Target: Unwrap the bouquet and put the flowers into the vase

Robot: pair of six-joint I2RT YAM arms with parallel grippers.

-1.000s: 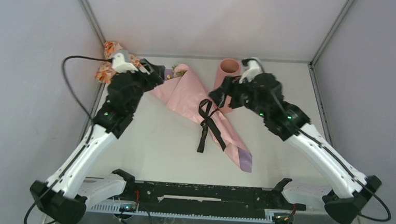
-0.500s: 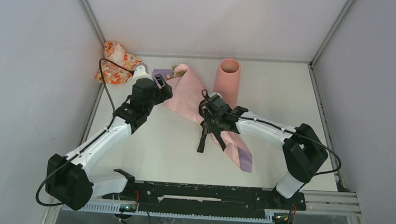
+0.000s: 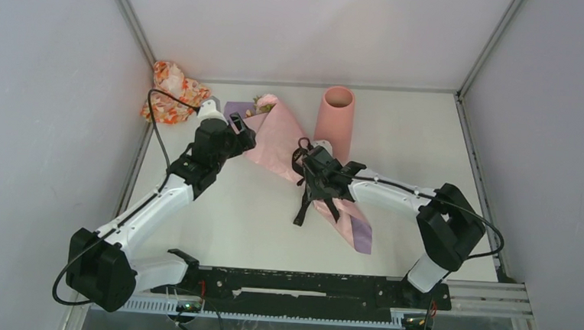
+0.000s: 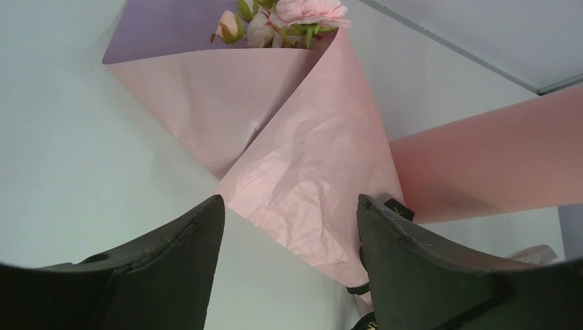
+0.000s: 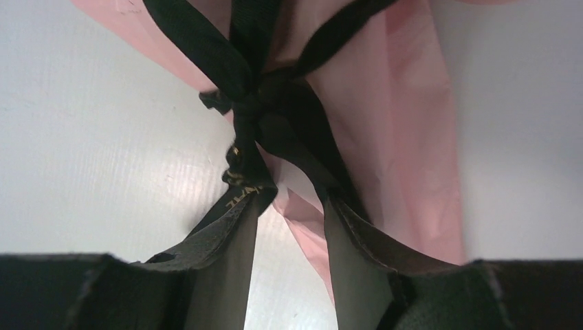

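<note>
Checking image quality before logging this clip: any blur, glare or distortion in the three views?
Top external: even, soft light, sharp, no glare. Left wrist: pink paper bouquet cone crisp, bottom foreground dark. Right wrist: black ribbon knot slightly soft from closeness, foreground underexposed.

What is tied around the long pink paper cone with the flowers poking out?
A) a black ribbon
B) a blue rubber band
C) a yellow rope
A: a black ribbon is knotted around the long pink paper cone, and the flower heads peek out at the cone's wide end.
</note>
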